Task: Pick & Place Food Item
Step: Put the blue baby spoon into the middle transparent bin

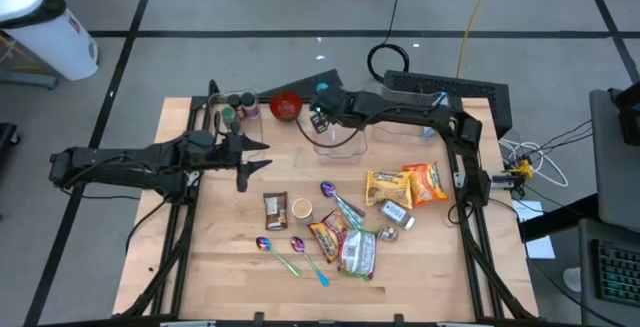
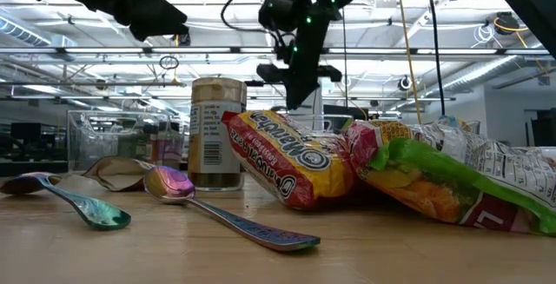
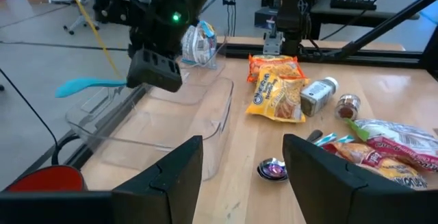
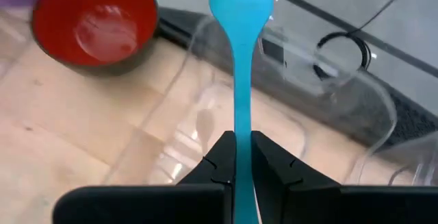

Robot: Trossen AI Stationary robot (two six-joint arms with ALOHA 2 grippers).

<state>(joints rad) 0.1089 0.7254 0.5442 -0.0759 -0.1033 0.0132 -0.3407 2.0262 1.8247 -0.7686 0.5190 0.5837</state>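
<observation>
The right gripper [image 4: 236, 162] grips a blue spoon [image 4: 237, 59] by its handle, above the clear plastic bin [image 1: 338, 139] at upper centre of the high view, beside the red bowl [image 1: 286, 105]. The left gripper [image 1: 243, 162] hovers left of centre, fingers half open and holding nothing.

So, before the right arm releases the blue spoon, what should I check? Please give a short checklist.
1. Right gripper shut on the blue spoon: ok.
2. Spoon over the clear bin, not the red bowl: ok, it hangs above the bin.
3. Bin free of other items: ok, looks empty.
4. Left gripper out of the way: ok, it is open and beside the bin, not over it.
5. Spoon low enough to drop softly: cannot tell.
</observation>
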